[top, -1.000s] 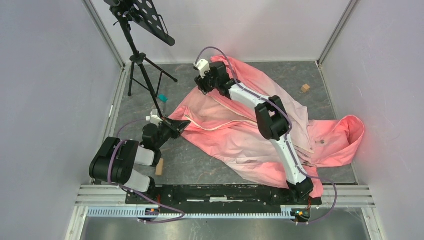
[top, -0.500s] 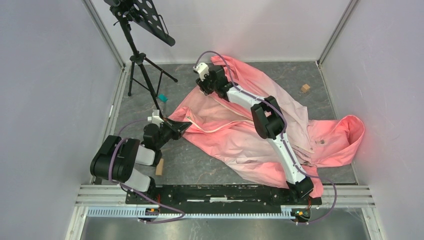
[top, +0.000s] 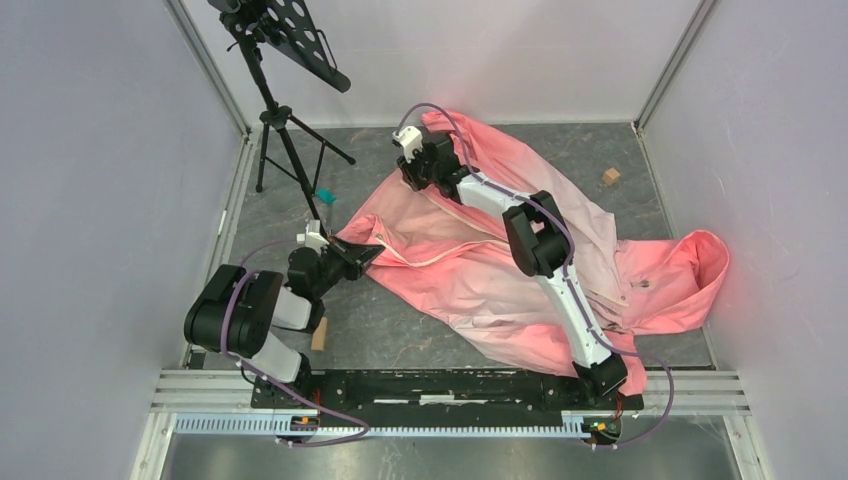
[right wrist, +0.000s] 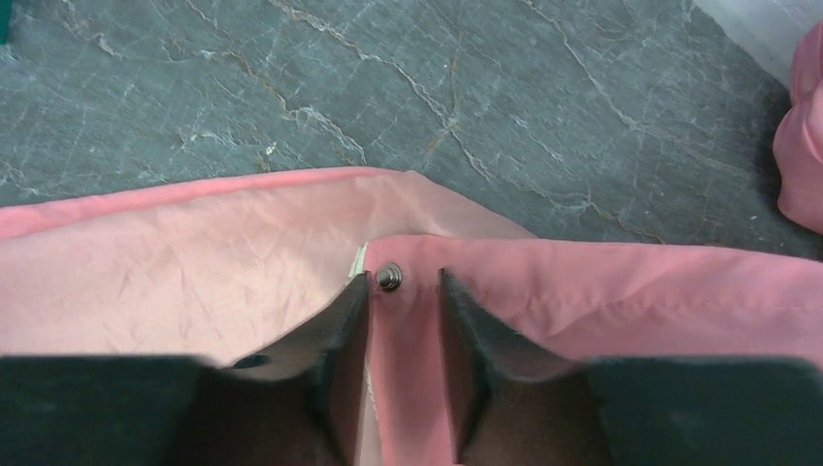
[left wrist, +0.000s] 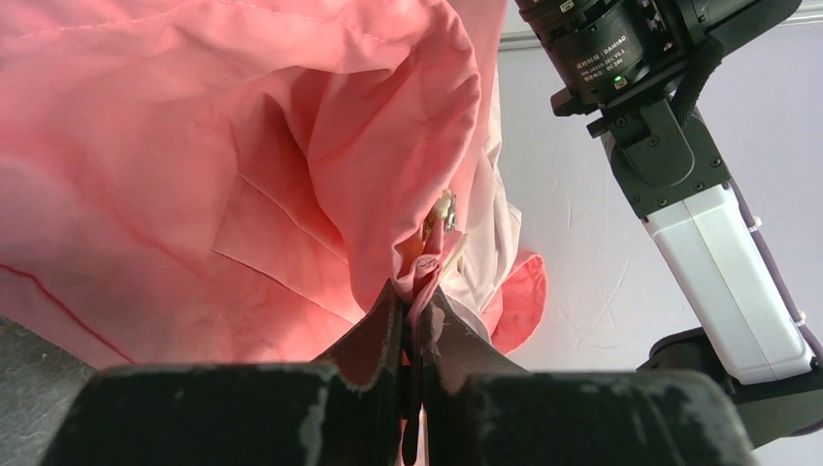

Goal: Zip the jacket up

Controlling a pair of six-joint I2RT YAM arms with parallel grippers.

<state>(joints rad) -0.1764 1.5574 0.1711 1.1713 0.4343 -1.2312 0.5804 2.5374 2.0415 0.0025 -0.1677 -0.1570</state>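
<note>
The salmon-pink jacket lies spread across the grey table, its pale zipper running right from its left corner. My left gripper is shut on that corner. In the left wrist view the left gripper pinches a fold of pink fabric, with the metal zipper slider just beyond the tips. My right gripper is at the jacket's far-left hem. In the right wrist view the right gripper is narrowly open, its jaws on either side of a pink hem strip with a metal snap.
A black music stand on a tripod stands at the far left, with a small teal object by its foot. A wooden block lies at the far right and a wooden piece near the left arm. Walls enclose three sides.
The right arm's elbow has shifted slightly left while its gripper stays at the far hem. The left gripper keeps its hold on the jacket corner.
</note>
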